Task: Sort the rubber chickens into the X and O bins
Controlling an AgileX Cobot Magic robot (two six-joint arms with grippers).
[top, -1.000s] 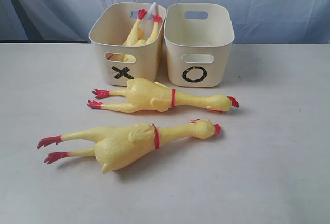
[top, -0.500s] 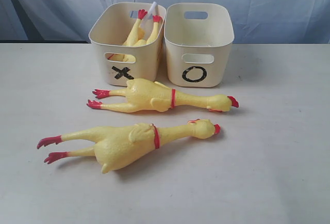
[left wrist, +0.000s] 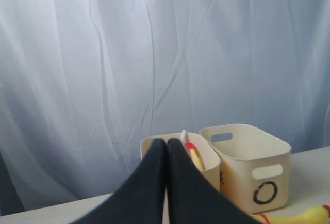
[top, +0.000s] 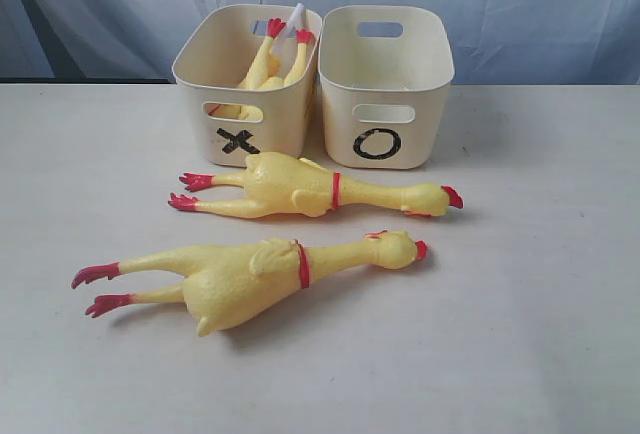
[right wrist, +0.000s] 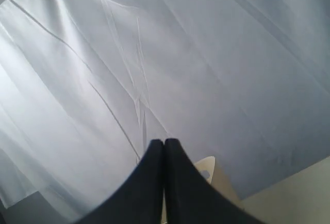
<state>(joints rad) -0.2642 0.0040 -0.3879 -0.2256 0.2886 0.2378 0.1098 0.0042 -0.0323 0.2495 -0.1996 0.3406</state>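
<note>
Your left gripper (left wrist: 166, 146) and right gripper (right wrist: 164, 146) both show jaws pressed together. You see the far chicken (top: 300, 187) and near chicken (top: 245, 276) lying on the table (top: 540, 294) before the X bin (top: 285, 119) and O bin (top: 425, 124). A third chicken (top: 266, 62) sticks feet-up from the X bin.

My exterior camera looks down on the table (top: 540, 354) from near, the X bin (top: 285, 129) and O bin (top: 425, 129) at 12 o'clock. My left wrist camera faces level, sharing both bins; my right one tilts up at the curtain (right wrist: 206, 53).
</note>
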